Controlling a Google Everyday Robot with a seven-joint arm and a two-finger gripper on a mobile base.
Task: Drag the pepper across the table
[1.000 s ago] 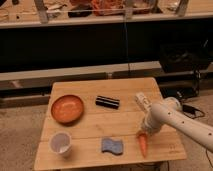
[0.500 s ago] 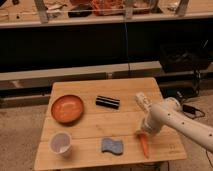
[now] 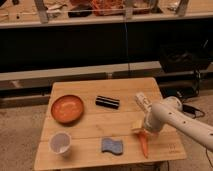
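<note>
The slim orange-red tapered pepper (image 3: 144, 143) is found near the front edge of the light wooden plank bench (image 3: 90, 125), at about 5 o'clock. It is in about the same place as a second ago, so dragging is judged not begun. The tool (image 3: 138, 128) is pressed at its upper end; the gripper is open and not holding it.

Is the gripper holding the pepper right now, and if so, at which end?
No. The gripper sits at the pepper's upper end near the table's front right, but it is open.
</note>
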